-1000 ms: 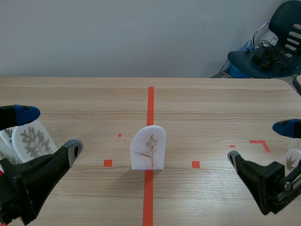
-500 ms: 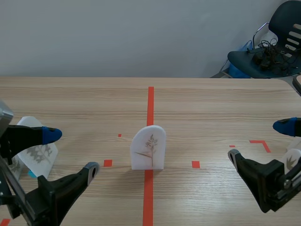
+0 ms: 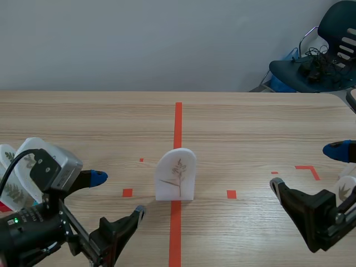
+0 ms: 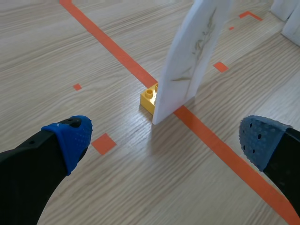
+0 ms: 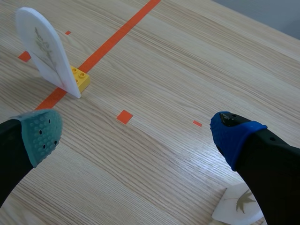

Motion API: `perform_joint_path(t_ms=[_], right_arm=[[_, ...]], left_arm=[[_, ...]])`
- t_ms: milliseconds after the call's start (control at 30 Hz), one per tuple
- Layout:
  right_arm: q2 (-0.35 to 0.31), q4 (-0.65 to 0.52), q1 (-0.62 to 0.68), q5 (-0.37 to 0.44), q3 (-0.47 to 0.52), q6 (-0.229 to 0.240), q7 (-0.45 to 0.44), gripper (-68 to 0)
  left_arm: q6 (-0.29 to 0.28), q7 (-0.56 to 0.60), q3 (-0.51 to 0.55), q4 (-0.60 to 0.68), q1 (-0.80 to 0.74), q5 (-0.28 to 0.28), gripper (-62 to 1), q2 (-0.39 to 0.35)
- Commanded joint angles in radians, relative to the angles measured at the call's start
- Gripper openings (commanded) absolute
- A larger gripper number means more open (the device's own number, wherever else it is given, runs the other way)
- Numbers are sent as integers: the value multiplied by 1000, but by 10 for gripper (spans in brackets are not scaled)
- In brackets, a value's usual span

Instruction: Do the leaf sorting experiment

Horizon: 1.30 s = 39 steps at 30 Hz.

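Leaf card, white and arched, stands upright on the centre tape line against a yellow brick, just ahead of my left claw and well apart from my right claw, both spread wide, with more leaf cards behind my left arm and a small leaf card beside my right claw.

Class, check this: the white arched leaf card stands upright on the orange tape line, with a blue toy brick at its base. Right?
No. The toy brick at the base of the white arched leaf card is yellow, not blue; the left wrist view shows it.
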<state>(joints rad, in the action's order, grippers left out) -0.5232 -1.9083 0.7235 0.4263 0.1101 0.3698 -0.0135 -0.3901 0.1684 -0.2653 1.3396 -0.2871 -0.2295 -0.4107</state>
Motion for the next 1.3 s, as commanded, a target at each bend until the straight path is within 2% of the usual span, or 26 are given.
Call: perform_joint_path(t_ms=[0, 233, 367, 500, 733, 1233, 1267], right_arm=[[0, -16, -11, 6, 10, -4, -11, 4], [0, -16, -11, 6, 10, -4, -11, 4], [0, -16, -11, 6, 10, -4, -11, 4], [0, -16, -11, 6, 10, -4, -11, 4], [0, -16, -11, 6, 10, -4, -11, 4], [0, -16, -11, 6, 10, -4, -11, 4], [0, -16, -11, 6, 10, -4, -11, 4]], left_arm=[[3, 26, -13, -6, 26, 20, 14, 26], [11, 104, -80, -166, 145, 103, 14, 109], [57, 137, -107, -255, 203, 139, 14, 153], [63, 182, -129, -335, 256, 172, 14, 187], [63, 208, -187, -366, 291, 173, 14, 210], [66, 213, -220, -366, 293, 174, 14, 230], [66, 213, -220, -366, 293, 174, 0, 230]])
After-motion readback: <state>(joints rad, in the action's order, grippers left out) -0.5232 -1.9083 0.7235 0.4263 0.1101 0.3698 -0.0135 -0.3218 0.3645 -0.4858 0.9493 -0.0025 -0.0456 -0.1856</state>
